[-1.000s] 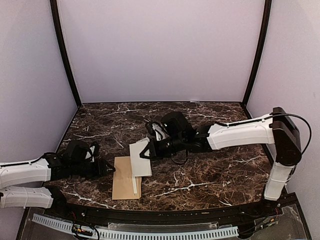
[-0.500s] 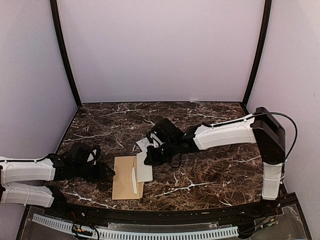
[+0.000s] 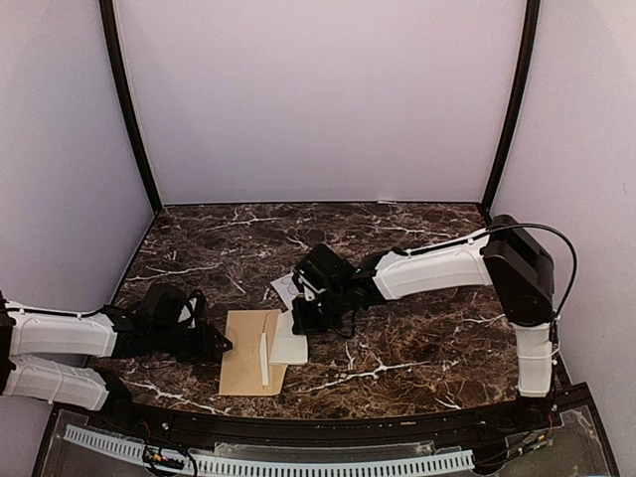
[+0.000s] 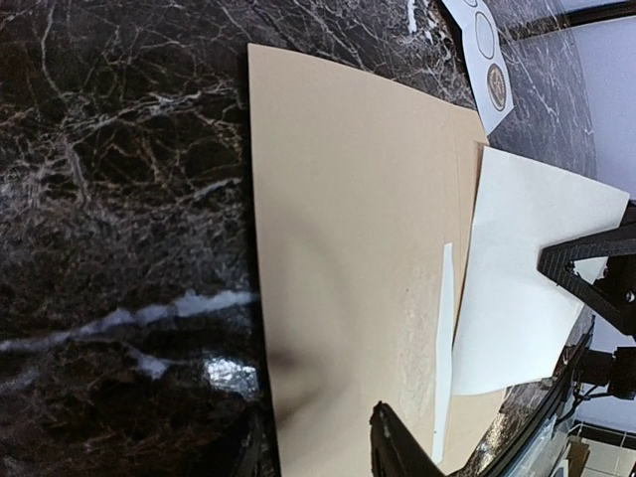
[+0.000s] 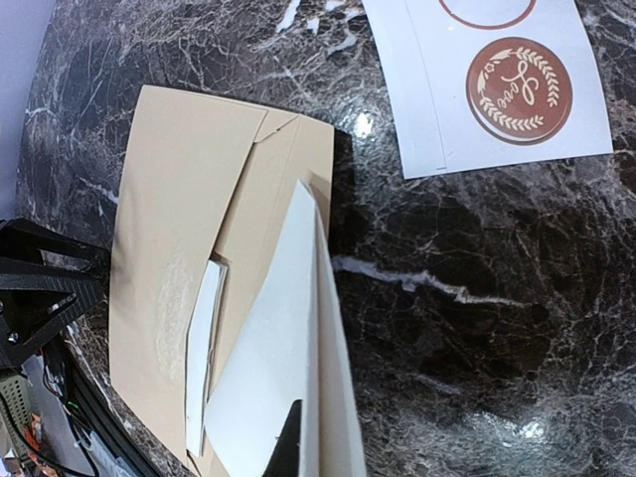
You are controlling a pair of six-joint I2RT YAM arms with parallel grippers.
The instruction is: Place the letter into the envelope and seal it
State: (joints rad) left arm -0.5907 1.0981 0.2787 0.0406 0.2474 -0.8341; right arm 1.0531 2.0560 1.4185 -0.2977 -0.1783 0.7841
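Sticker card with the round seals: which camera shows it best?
Right wrist: the sticker card lies large and sharp, its brown seal clear. Left wrist catches only a corner at the frame's top; top external shows a tiny white patch.

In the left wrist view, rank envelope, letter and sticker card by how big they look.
1. envelope
2. letter
3. sticker card, cropped at the top edge; only its visible part is ranked.

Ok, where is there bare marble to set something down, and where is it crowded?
Free: the back strip between the rear wall and the right arm; the near-right patch between that arm and the table edge. Crowded: centre-left, around envelope, letter and sticker card.
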